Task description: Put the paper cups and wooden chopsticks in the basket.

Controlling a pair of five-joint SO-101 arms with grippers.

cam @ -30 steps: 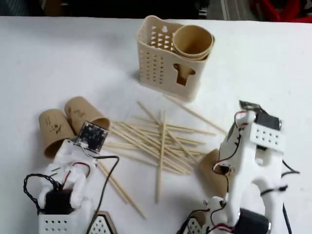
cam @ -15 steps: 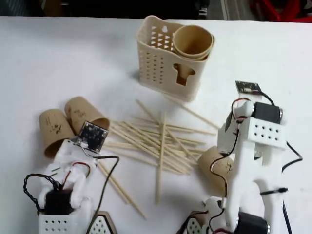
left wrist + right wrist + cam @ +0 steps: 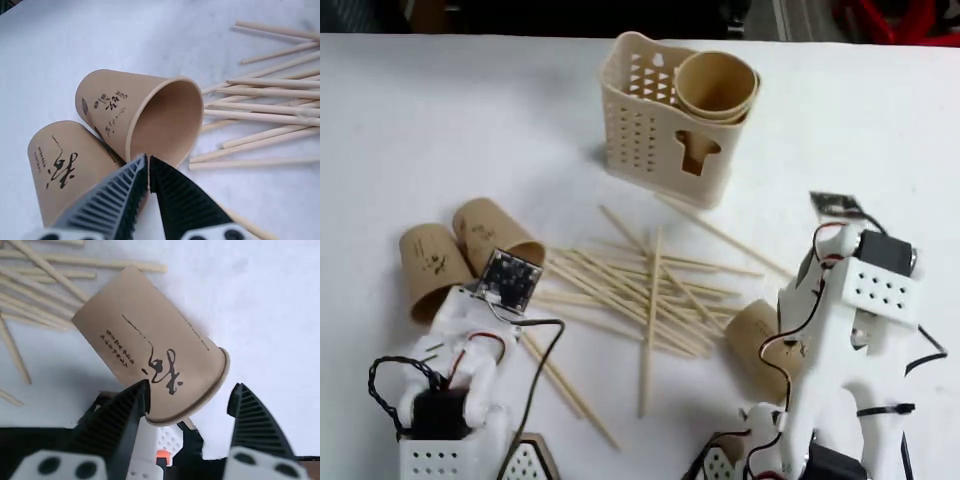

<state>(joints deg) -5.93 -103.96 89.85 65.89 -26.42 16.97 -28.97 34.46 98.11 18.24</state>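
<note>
A perforated cream basket [image 3: 655, 125] stands at the back with stacked paper cups [image 3: 717, 85] inside. Two brown paper cups [image 3: 435, 262] [image 3: 492, 232] lie side by side at the left. In the left wrist view my left gripper [image 3: 148, 159] is shut and empty, right at the rim of the nearer cup [image 3: 145, 112], whose mouth faces it; the second cup [image 3: 62, 162] lies beside. Wooden chopsticks [image 3: 640, 290] are scattered mid-table. Another cup [image 3: 150, 355] [image 3: 755, 345] lies on its side by the right arm. My right gripper [image 3: 192, 392] is open over its rim end.
The right arm's white body [image 3: 850, 340] stands at the front right and covers part of the lying cup. The left arm [image 3: 455, 385] sits at the front left with a black cable looping beside it. White table [image 3: 470, 110] stretches left of the basket.
The right arm first swung up toward the basket, then back and slightly right; the cup beside it shows more than a second ago. The left arm, cups and chopsticks stayed put.
</note>
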